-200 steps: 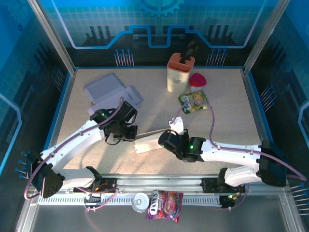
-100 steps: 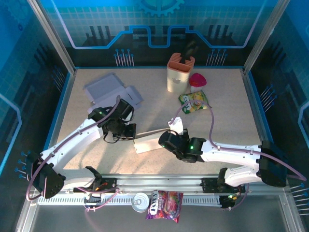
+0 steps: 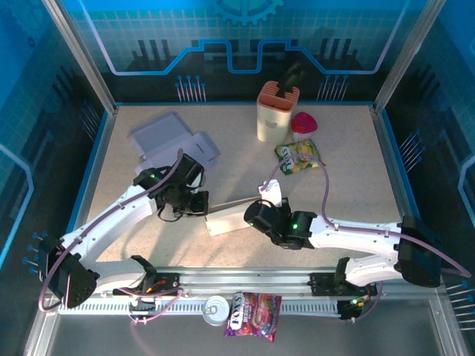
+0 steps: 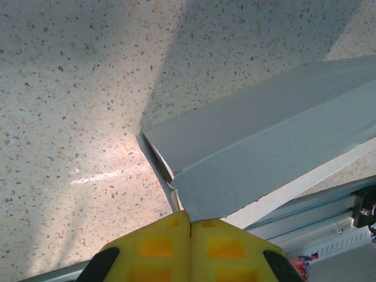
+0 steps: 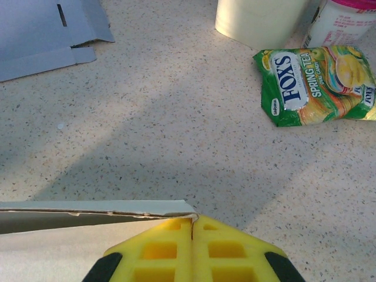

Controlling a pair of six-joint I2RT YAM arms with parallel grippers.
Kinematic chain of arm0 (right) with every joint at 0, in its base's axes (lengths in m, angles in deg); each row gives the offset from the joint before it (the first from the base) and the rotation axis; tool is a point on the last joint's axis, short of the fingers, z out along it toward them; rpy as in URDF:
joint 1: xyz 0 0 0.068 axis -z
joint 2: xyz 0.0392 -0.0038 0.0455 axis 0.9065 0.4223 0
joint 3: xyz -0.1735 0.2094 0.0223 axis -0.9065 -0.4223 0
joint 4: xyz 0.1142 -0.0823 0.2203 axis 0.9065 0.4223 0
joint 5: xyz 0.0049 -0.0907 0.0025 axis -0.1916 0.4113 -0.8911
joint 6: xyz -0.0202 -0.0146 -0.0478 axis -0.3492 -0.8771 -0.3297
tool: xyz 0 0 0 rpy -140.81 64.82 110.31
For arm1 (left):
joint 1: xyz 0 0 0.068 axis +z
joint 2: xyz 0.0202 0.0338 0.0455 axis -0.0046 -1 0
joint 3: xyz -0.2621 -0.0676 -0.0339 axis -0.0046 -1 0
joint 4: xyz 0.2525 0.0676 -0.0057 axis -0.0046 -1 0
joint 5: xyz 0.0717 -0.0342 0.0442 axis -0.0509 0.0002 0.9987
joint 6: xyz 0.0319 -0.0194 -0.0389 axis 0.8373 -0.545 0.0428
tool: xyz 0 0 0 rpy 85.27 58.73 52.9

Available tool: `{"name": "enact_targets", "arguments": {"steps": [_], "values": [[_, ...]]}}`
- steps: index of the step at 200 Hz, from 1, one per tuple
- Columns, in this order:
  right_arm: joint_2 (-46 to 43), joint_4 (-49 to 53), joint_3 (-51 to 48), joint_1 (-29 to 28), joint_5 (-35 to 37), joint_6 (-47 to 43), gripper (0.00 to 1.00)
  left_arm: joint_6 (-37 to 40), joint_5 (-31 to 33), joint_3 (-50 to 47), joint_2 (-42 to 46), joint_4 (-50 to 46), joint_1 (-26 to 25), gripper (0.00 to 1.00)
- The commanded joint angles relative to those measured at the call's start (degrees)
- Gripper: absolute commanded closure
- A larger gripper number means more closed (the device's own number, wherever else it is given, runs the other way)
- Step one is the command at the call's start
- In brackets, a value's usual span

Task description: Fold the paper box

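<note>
The paper box (image 3: pixel 231 219) lies pale and partly flat in the middle of the table, between my two grippers. My left gripper (image 3: pixel 202 206) is at its left end. In the left wrist view its yellow fingers (image 4: pixel 154 247) are shut, with the corner of a grey flap of the paper box (image 4: pixel 264 153) pinched at their seam, at the left gripper (image 4: pixel 190 216). My right gripper (image 3: pixel 254 215) is at the box's right end. Its tips are shut on the corner of the box's thin upper edge (image 5: pixel 94 207), seen at the right gripper (image 5: pixel 192 220).
A flat grey cardboard sheet (image 3: pixel 172 139) lies at the back left. A cream holder (image 3: pixel 276 113), a pink-lidded cup (image 3: pixel 303 124) and a green candy bag (image 3: pixel 298 156) stand at the back right. A can (image 3: pixel 216 310) and a purple bag (image 3: pixel 254 314) lie by the front rail.
The left arm has shifted slightly, its wrist turning a little at the box's left end. The right arm and the box have barely moved.
</note>
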Motion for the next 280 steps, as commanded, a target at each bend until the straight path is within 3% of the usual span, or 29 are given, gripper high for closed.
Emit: {"name": "enact_targets", "arguments": {"steps": [1, 109, 261, 280], "values": [[1.3, 0.2, 0.6, -0.4, -5.4, 1.6, 1.0, -0.4, -2.8, -2.4, 0.9, 4.4, -1.1, 1.0], [1.6, 3.5, 2.4, 0.5, -7.4, 2.7, 1.0, -2.3, 12.1, -3.9, 0.6, 3.8, -10.7, 1.0], [-1.8, 7.3, 3.1, 2.5, -13.8, 5.5, 1.0, -8.4, 16.7, -6.9, 0.1, 6.6, -16.3, 1.0], [-3.3, 7.9, 2.8, 2.5, -14.3, 6.7, 0.92, -8.9, 17.6, -7.0, 0.4, 6.6, -16.9, 1.0]]}}
